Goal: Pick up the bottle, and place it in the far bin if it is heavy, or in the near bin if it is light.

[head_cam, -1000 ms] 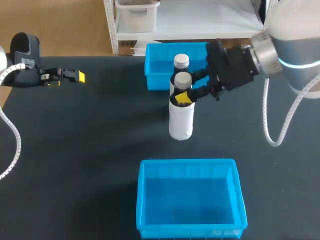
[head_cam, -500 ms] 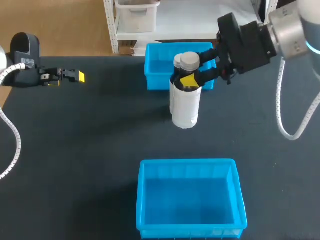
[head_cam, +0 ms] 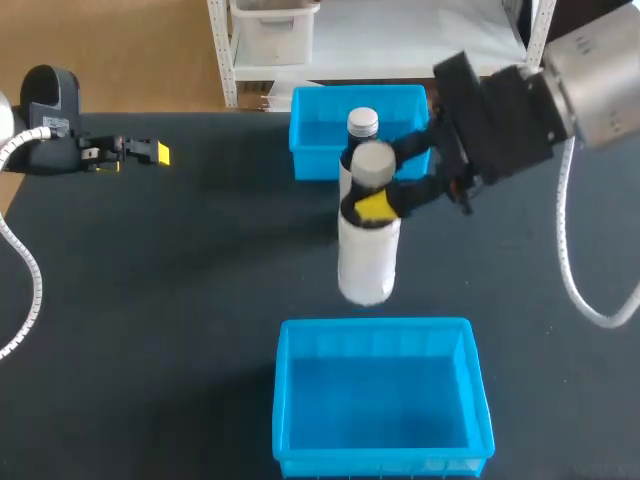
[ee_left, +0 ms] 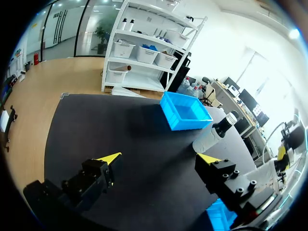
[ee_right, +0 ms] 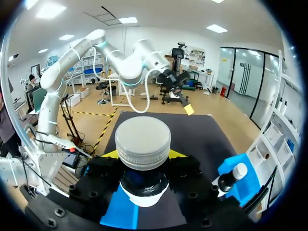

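A white bottle with a grey cap hangs above the table between the two bins, with my right gripper shut on its neck. The near bin lies just in front of and below it, and its blue shows under the gripper in the right wrist view. The far bin sits at the table's back edge. My left gripper rests open and empty far to the left.
A second white bottle stands by the far bin's front wall, mostly hidden behind the held one; it also shows beside the bin in the right wrist view. Dark table stretches between the arms.
My right gripper carried the bottle toward the far bin, then back toward the near bin, and it now hangs higher. The left arm has not moved.
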Tool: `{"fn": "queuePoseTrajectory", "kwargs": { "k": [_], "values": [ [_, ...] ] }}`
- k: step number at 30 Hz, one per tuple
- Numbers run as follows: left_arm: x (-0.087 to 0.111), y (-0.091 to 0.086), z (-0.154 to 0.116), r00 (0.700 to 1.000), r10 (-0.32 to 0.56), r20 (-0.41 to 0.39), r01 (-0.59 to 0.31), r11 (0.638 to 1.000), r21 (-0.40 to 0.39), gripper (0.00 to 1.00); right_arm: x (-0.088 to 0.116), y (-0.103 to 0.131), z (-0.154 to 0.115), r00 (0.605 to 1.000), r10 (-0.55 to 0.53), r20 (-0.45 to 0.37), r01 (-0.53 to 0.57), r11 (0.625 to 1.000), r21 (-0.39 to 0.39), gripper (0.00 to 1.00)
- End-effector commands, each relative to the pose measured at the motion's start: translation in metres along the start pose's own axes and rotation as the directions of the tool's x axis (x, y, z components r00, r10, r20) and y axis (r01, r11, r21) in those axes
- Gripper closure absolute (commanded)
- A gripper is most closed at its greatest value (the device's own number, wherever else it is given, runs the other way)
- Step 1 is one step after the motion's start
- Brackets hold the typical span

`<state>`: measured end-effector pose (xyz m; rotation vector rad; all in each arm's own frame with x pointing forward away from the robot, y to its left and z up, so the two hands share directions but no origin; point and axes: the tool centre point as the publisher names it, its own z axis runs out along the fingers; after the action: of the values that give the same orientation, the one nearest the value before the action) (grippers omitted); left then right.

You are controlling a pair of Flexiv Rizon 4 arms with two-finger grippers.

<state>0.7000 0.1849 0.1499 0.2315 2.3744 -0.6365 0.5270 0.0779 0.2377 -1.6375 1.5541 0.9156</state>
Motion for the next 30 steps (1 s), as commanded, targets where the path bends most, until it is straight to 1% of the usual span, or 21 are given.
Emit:
{"fn": "queuePoseTrajectory", "kwargs": {
  "k": [1,10,18,24,30],
  "values": [
    [0.000,0.000,0.000,1.000,0.000,0.000,0.000,1.000,0.000,0.00,0.001,0.023,0.010,1.000,-0.006,-0.026,0.006,1.000,0.004,1.00],
    [0.000,0.000,0.000,1.000,0.000,0.000,0.000,1.000,0.000,0.00,0.006,0.046,0.023,1.000,-0.022,-0.006,0.021,0.998,-0.054,1.00],
    [0.000,0.000,0.000,1.000,0.000,0.000,0.000,1.000,0.000,0.00,0.018,0.064,0.043,1.000,-0.019,-0.008,0.018,0.994,-0.111,1.00],
    [0.000,0.000,0.000,1.000,0.000,0.000,0.000,1.000,0.000,0.00,0.029,0.069,0.060,1.000,-0.012,-0.002,0.012,0.990,-0.144,1.00],
    [0.000,0.000,0.000,1.000,0.000,0.000,0.000,1.000,0.000,0.00,0.038,0.070,0.071,1.000,-0.021,0.005,0.021,0.987,-0.156,1.00]
  ]
}}
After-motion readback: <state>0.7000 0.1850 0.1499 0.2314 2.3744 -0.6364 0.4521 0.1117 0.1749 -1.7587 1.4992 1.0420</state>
